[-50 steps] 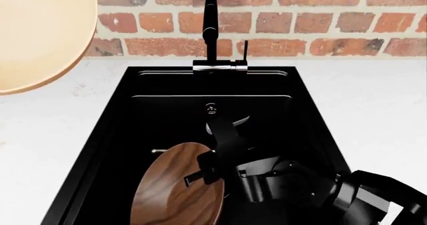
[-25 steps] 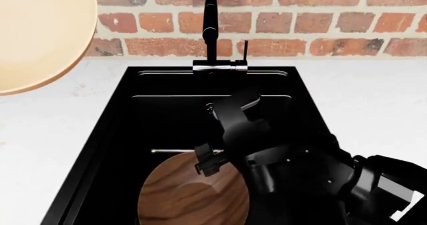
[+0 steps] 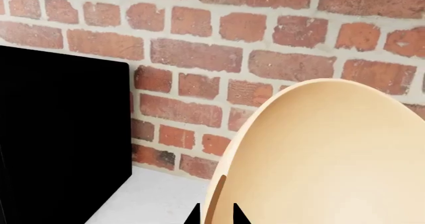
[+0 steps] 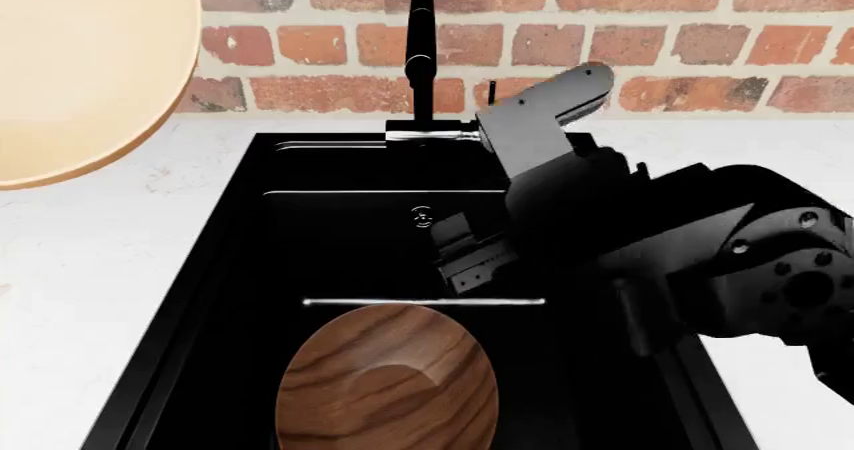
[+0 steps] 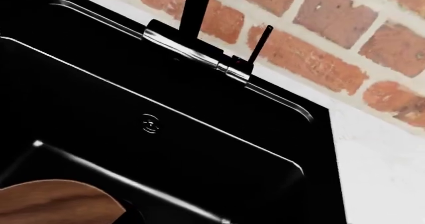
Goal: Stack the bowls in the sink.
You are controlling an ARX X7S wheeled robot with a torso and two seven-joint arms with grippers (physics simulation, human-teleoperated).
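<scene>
The dark brown wood-grain bowl point(image 4: 387, 382) lies flat on the floor of the black sink point(image 4: 220, 270), near its front; it also shows in the right wrist view point(image 5: 59, 204). My right gripper point(image 4: 518, 170) hangs open and empty above the sink's middle, apart from that bowl. Its jaws do not show in the right wrist view. The pale cream bowl point(image 4: 74, 70) is held high at the far left, tilted on edge. My left gripper point(image 3: 214, 217) is shut on its rim point(image 3: 319, 154), one fingertip on each side. The drain is hidden.
The tall black faucet point(image 4: 422, 60) and its lever point(image 5: 259, 44) stand at the sink's back edge, just left of my right gripper. The steel overflow button point(image 4: 423, 215) is on the back wall. White countertop point(image 4: 761, 180) flanks the sink. A brick wall point(image 4: 694, 40) is behind, and a black panel point(image 3: 59, 134) stands beside the left arm.
My right gripper let go of the brown bowl, which went from tilted to flat on the sink floor. The gripper then rose up and back toward the faucet. The cream bowl barely moved.
</scene>
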